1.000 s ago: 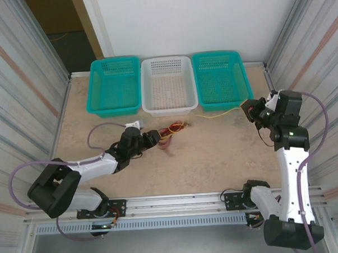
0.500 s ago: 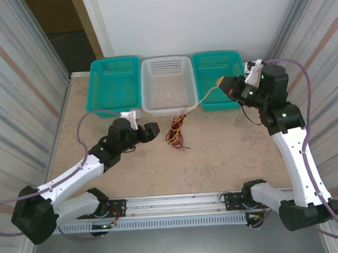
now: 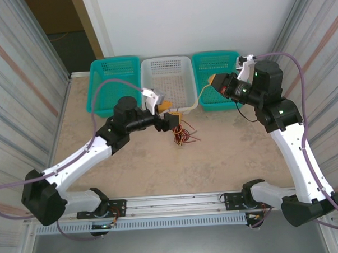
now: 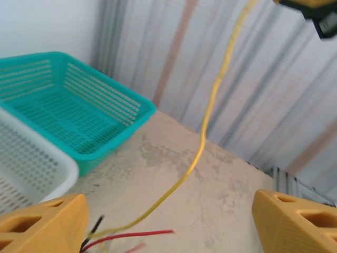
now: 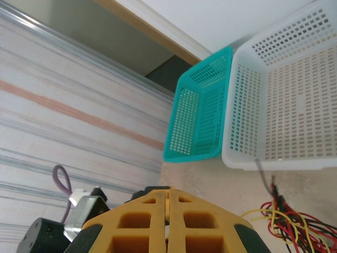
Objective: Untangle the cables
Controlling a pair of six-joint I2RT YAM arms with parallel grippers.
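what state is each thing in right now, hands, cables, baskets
left hand: open, fingers wide apart
right hand: shut on yellow cable
yellow cable: one end held up, runs down to the cable bundle
cable bundle: red, black and yellow, tangled, hanging from the yellow cable
left teal basket: empty
white basket: empty
right teal basket: empty

Left arm has risen off the table and stretched forward. Left gripper (image 3: 169, 112) now sits just before the white perforated plastic basket (image 3: 167, 64), jaws spread wider. Right gripper (image 3: 215, 81) swung from the table's right side to the right teal plastic basket (image 3: 211, 57), lifting the thin pale-yellow wire (image 3: 200, 98). The tangled bundle of red, black and yellow cables (image 3: 182, 134) shifted right.
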